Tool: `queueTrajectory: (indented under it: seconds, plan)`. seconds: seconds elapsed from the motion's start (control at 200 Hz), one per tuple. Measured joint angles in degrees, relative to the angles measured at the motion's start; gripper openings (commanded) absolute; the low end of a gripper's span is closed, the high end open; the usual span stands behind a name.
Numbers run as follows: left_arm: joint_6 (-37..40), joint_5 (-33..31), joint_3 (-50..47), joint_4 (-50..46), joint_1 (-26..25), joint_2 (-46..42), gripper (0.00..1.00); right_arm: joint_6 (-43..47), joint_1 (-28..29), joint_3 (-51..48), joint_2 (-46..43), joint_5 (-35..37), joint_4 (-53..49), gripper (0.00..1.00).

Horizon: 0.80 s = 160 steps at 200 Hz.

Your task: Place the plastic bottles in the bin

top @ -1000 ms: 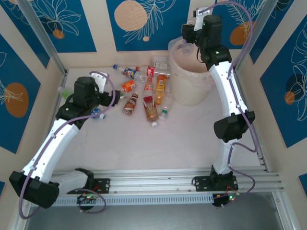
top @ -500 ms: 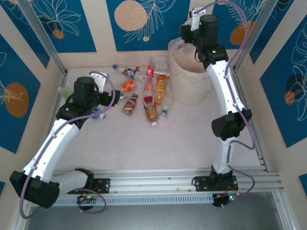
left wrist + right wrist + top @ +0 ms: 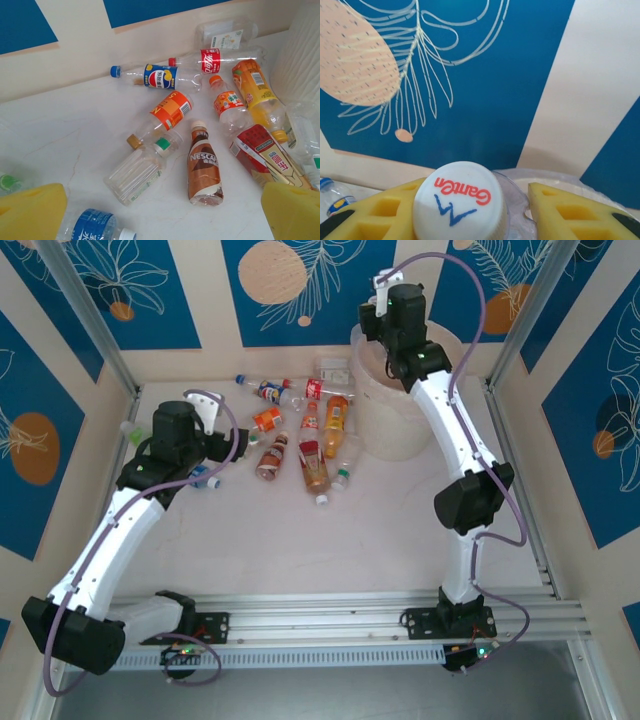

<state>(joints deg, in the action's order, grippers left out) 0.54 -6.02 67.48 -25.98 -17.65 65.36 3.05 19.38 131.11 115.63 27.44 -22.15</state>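
Observation:
Several plastic bottles (image 3: pixel 300 440) lie scattered on the white table left of the bin (image 3: pixel 385 430), a large cream bucket. My left gripper (image 3: pixel 162 210) hangs open above the table. Below it lie a clear green-capped bottle (image 3: pixel 137 170) and a brown-labelled bottle (image 3: pixel 204 167), and a blue-labelled bottle (image 3: pixel 95 227) lies by its left pad. My right gripper (image 3: pixel 378 325) is raised over the bin's far left rim. It is shut on a clear bottle whose white printed cap (image 3: pixel 457 200) points at the wrist camera.
Patterned blue and cream walls close the table at the back and sides, with metal posts at the corners. The bin's rim and clear liner (image 3: pixel 545 175) show just beyond the right fingers. A green-labelled bottle (image 3: pixel 130 430) lies by the left wall.
The right arm has shifted a little left with its bottle, to the bin's far left rim. The left arm has not moved.

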Motion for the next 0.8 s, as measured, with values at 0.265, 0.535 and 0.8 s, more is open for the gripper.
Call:
queueTrajectory:
  seconds: [0.265, 0.535, 0.8]
  plan:
    - [0.2, 0.4, -1.6, 0.0, 1.4, -0.5, 1.00, 0.0, 0.0, -5.3, 0.0, 3.4, 1.8, 0.05]
    - [0.2, 1.4, -1.6, 0.0, 1.9, -1.0, 1.00, -1.1, -1.3, -11.3, 0.0, 4.3, 2.5, 0.25]
    - [0.4, 1.8, -1.6, 0.0, 2.4, -1.2, 1.00, -3.7, -2.8, -15.3, 0.0, 5.4, 3.7, 0.67]
